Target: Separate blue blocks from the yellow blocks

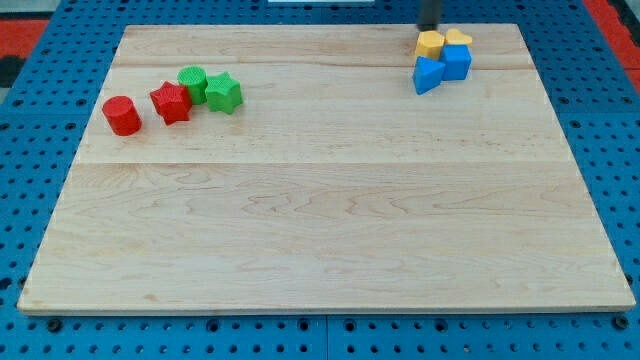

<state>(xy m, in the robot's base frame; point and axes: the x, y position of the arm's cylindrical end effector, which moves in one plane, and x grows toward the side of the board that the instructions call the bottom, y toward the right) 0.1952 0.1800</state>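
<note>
Camera view, one moment. My tip (429,27) stood at the view's top edge of the wooden board (320,220), just above the yellow hexagonal block (430,44). Whether it touched that block could not be told, since the rod's end met the block's upper outline. I carried no claw, only the rod, so there was nothing to be apart, together or clamped.

The task's things formed one tight cluster near the view's top right. The yellow hexagonal block and a second yellow block (458,39), of unclear shape, lay side by side. Directly below them, touching, sat the blue triangular block (427,75) and the blue cube (456,63). The separation appeared not yet done.

Risks, as judged:
- A push from the view's top downward would likely drive yellow into blue and carry all four along together.
- The cluster lay near the board's top edge, so a sideways or upward shove could send a yellow block off the board.
- The blue triangular block, pressed on a slanted face, might rotate rather than slide.

Well apart, at the view's left, stood a red cylinder (122,115), a red star (171,102), a green cylinder (193,83) and a green star (224,93). No containers were present.
</note>
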